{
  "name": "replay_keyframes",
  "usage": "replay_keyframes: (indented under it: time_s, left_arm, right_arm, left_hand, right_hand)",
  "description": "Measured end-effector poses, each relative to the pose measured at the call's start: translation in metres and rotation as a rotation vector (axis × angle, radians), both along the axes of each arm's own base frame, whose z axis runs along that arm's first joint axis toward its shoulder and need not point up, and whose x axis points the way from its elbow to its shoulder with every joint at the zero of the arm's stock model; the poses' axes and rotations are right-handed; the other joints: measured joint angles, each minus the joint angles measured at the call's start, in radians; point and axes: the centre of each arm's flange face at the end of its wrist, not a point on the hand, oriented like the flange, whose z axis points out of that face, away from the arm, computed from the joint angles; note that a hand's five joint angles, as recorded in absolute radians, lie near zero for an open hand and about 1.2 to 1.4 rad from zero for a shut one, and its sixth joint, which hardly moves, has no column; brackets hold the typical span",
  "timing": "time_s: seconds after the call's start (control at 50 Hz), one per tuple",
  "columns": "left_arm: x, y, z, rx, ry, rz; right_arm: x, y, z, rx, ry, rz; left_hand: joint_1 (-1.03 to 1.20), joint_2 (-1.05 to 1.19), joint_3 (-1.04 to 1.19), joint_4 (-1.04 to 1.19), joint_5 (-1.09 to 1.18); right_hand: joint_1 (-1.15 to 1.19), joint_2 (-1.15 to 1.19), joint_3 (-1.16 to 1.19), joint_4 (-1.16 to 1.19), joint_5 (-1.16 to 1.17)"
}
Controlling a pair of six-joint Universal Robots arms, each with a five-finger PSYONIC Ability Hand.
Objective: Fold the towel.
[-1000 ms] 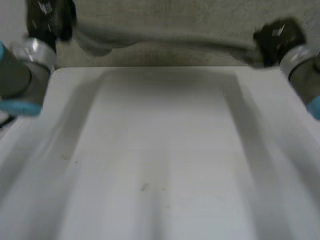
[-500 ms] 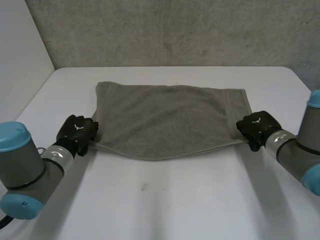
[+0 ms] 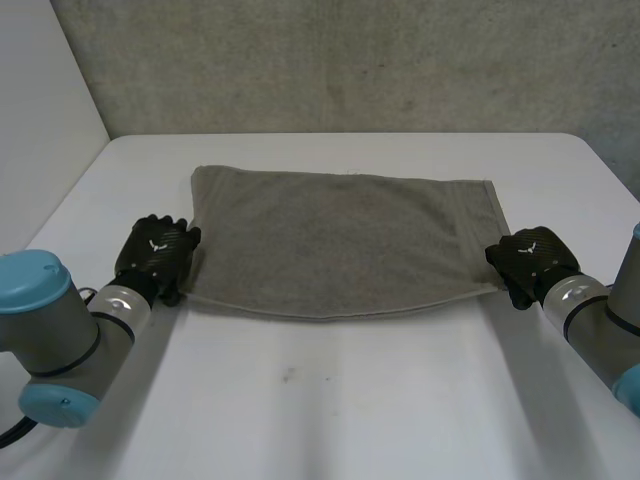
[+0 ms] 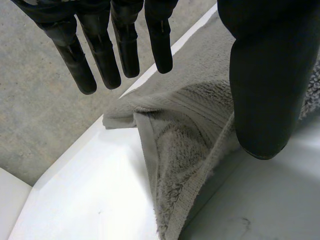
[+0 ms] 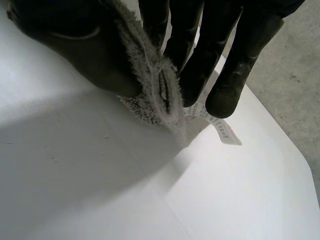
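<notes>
Left hand [image 3: 155,258] fingers straight, at near towel [image 3: 340,240] corner | right hand [image 3: 530,262] pinching opposite near corner

Grey towel [image 3: 340,240], white table [image 3: 330,400]

surface: white table [image 3: 330,420] | on it: grey towel [image 3: 340,240], spread flat across the far half

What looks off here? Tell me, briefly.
The near edge of the towel bows toward the robot instead of running straight. The right robot hand pinches its corner, while the left robot hand hangs open at the other corner.
</notes>
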Motion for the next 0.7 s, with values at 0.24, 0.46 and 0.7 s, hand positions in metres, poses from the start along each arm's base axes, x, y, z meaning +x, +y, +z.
replay_keyframes:
  time_s: [0.24, 0.46, 0.7]
  left_arm:
    - [0.008, 0.0, -0.002, 0.029, -0.005, 0.021]
    - [0.02, -0.001, -0.004, 0.068, -0.011, 0.055]
    - [0.024, 0.018, 0.013, 0.057, -0.01, 0.061]
  right_arm:
    - [0.0, 0.0, -0.001, 0.001, 0.001, 0.001]
    - [0.0, 0.0, 0.0, -0.001, 0.003, -0.003]
    - [-0.001, 0.006, 0.005, 0.046, 0.028, 0.008]
  left_hand:
    - [0.1, 0.104, 0.104, 0.104, 0.108]
    - [0.594, 0.601, 0.601, 0.59, 0.591]
    - [0.733, 0.766, 0.765, 0.765, 0.752]
  right_hand:
    - [0.0, 0.0, 0.0, 0.0, 0.0]
    - [0.0, 0.0, 0.0, 0.0, 0.0]
    - [0.0, 0.0, 0.0, 0.0, 0.0]
